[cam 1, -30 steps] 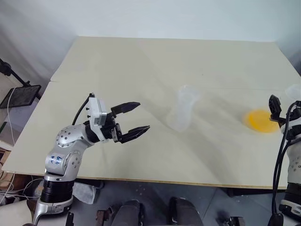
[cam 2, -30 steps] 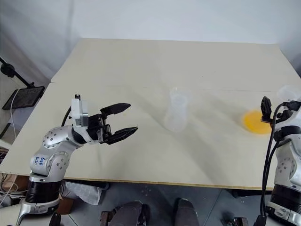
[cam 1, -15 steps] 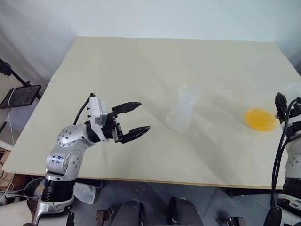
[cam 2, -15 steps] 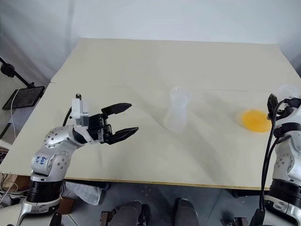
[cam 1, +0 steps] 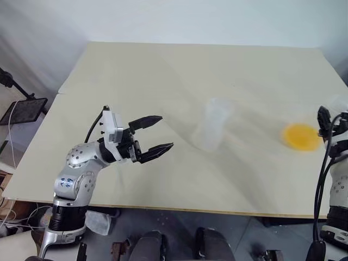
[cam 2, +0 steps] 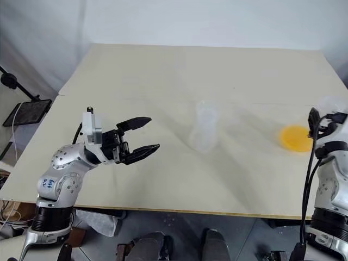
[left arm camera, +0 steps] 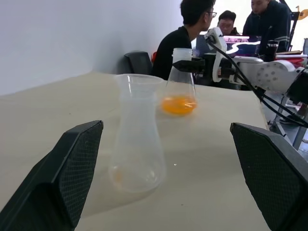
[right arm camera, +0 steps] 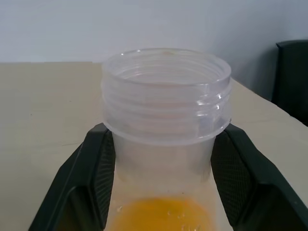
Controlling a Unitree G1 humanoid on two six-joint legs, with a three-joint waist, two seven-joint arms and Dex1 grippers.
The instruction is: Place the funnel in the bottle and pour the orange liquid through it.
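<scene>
Black right gripper [right arm camera: 161, 159]: clamped on the threaded neck of a clear flask [right arm camera: 166, 130], orange liquid [right arm camera: 163, 214] in its base.
Left gripper [cam 1: 154, 133]: fingers wide apart, holding nothing, above the table [cam 1: 163, 81].
Bottle [cam 1: 213, 126]: upright mid-table, empty, between the grippers, well apart from both.
Left wrist view: seated people [left arm camera: 180, 36] beyond the table's far edge.
Funnel: cannot tell where.
Writing: small marks on the left arm, unreadable.
</scene>
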